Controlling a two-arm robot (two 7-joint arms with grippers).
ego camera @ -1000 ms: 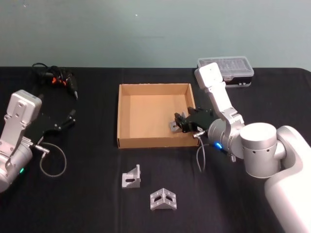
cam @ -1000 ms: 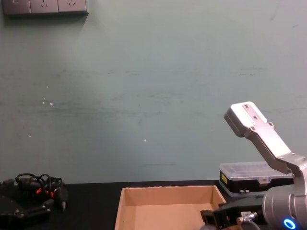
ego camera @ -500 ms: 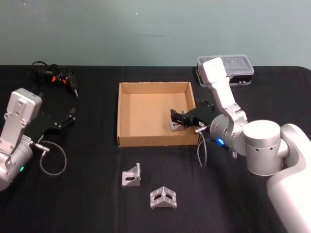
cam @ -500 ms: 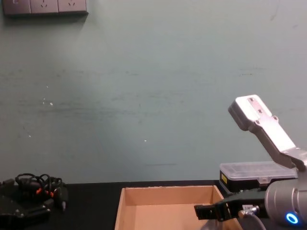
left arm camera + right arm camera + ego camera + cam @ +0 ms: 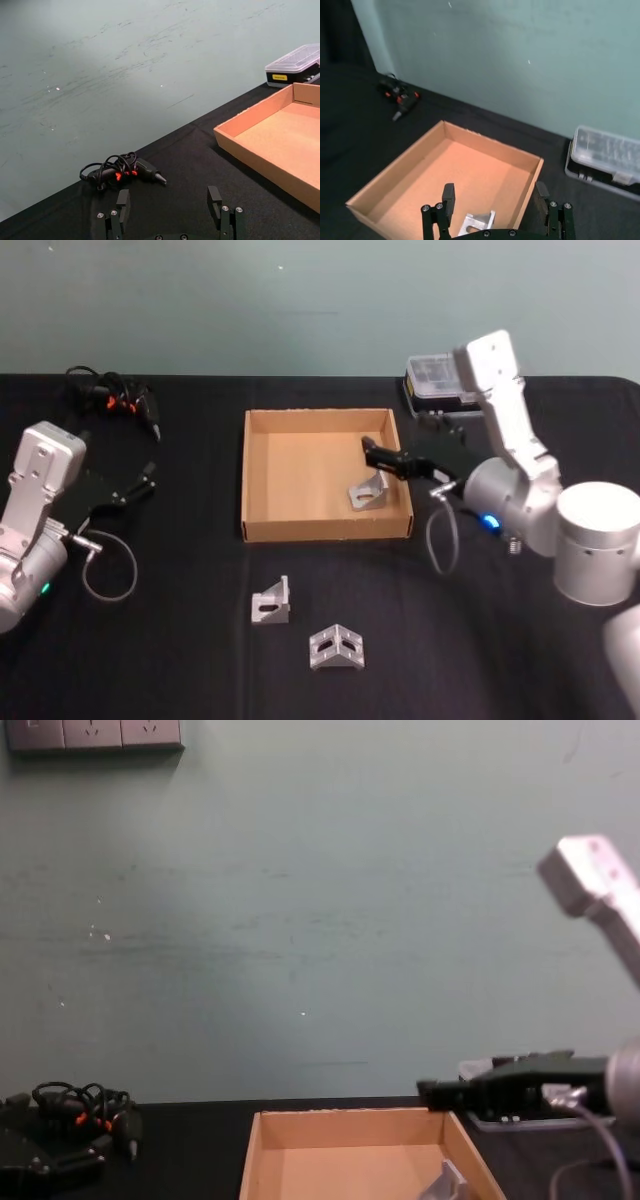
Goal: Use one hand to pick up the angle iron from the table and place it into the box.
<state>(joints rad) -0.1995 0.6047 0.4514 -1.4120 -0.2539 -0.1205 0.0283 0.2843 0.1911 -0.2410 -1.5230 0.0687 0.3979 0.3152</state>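
Two spare brackets (image 5: pixel 271 603) (image 5: pixel 336 649) in head view, angle iron (image 5: pixel 369 492) in box (image 5: pixel 325 531), right gripper (image 5: pixel 372 454) spread above, left gripper (image 5: pixel 146 483) idle.

Soft, flat room light, faint shadows inside the box (image 5: pixel 325 530) walls, worktop (image 5: pixel 180 660) really dark.

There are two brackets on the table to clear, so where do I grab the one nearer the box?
Probably pinch the raised flange of the angle iron from above, squeezing its two flat faces: its other flange lies flat on the table, giving no edge to get under.
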